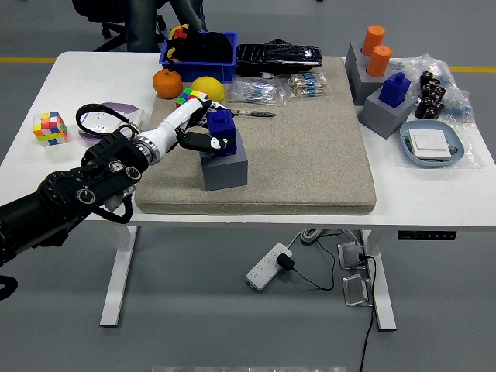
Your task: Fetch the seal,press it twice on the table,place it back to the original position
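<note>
Placing-back step: left hand [195, 129] grips the blue seal [221, 129] (being lowered into its grey holder [225, 164]); next, lower it into place and let go.

A robot test lab is suggested by a white height-adjustable table [465, 201] set on a grey floor [232, 325] marked with a yellow line [27, 59], a power strip [269, 266] with trailing cables beneath, and an office chair [105, 15] behind.
</note>
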